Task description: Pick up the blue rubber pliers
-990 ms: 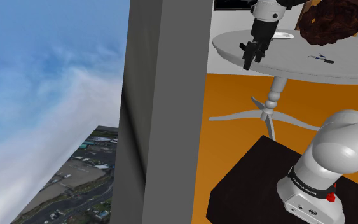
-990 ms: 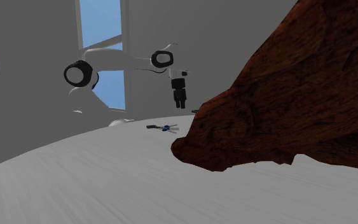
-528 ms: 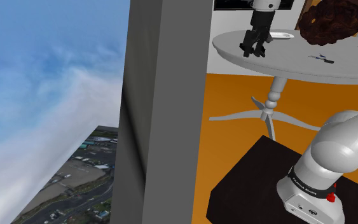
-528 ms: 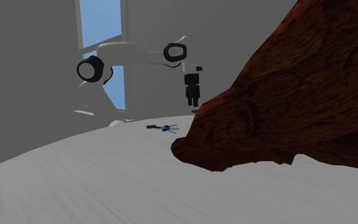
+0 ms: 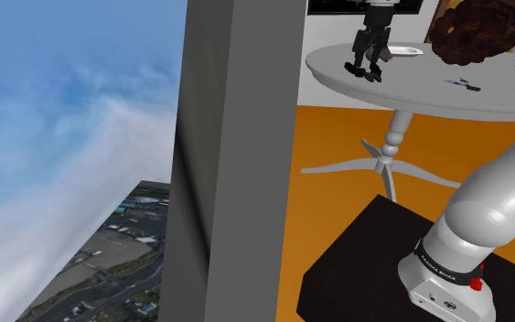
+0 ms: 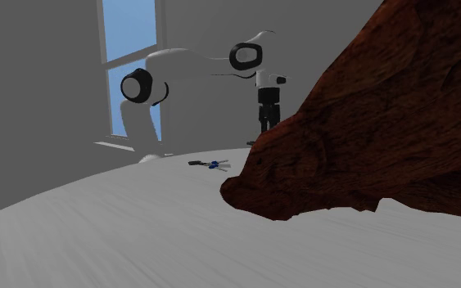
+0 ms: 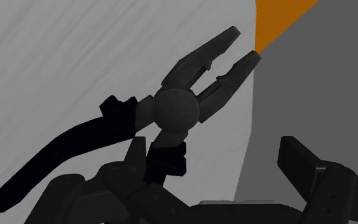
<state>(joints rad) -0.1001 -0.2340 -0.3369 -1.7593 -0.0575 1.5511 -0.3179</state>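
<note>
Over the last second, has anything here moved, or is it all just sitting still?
The gripper has travelled up in the shoulder view and to the second exterior view's right, with the arm swinging along behind it. Dark pliers sit right at the gripper; I cannot tell whether they are held. The small blue-centred tool, the round table and the brown lump stayed put.

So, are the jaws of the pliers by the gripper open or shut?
Open: on the dark pliers, the two nose tips stand apart with a clear gap between them.
</note>
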